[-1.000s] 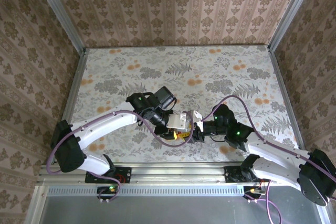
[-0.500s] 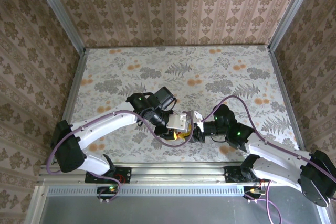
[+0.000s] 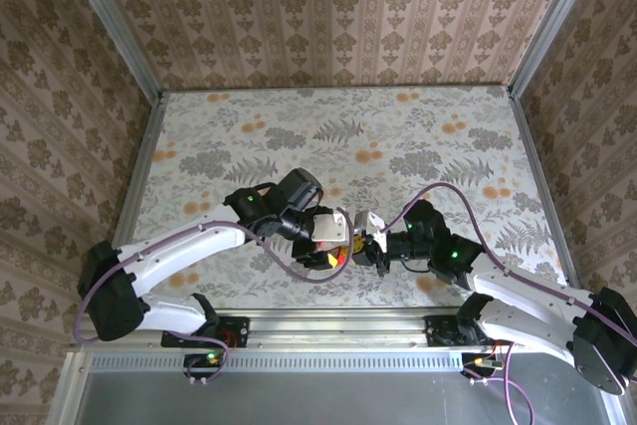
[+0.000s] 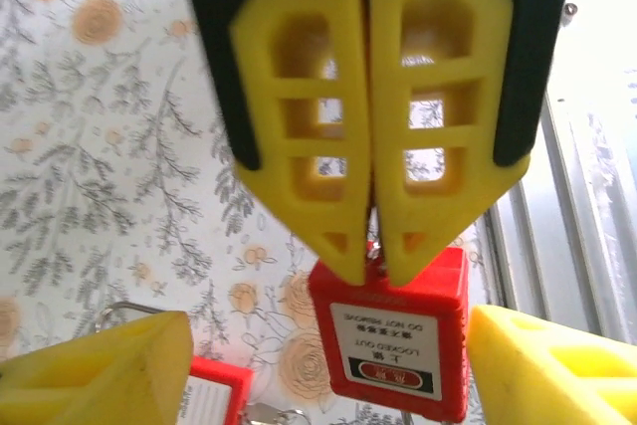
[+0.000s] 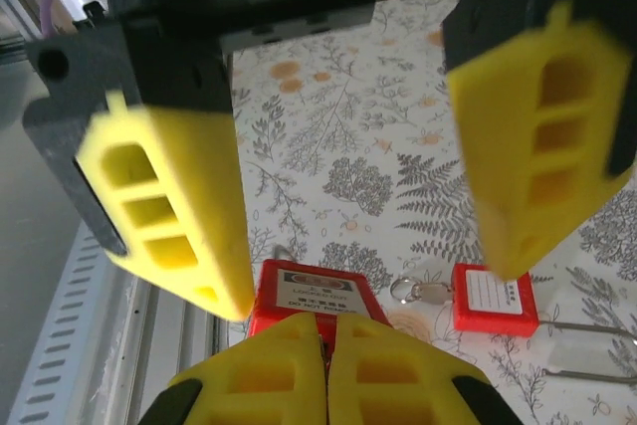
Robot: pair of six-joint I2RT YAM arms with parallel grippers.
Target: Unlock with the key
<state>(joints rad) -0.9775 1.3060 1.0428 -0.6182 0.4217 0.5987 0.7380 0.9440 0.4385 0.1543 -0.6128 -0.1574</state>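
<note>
- Even, bright light is falling from above in the top view; arms are casting only soft shadows on the desk [image 3: 418, 136].
- Left wrist view is blowing out white at its upper right.
- Near yellow fingers [image 5: 169, 211] are blurring in both wrist views.

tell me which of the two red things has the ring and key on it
The smaller red tag lying on the table: a metal ring joins its side. The bigger red padlock carries a white warning label instead.

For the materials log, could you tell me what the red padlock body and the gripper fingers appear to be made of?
Red padlock: likely moulded plastic, with a smooth, slightly glossy body and rounded edges; a printed paper-like label sits on its face.
Left gripper fingers: matte yellow plastic or rubbery polymer, judging by the hollow ribbed cells; which of the two is unclear.
</note>
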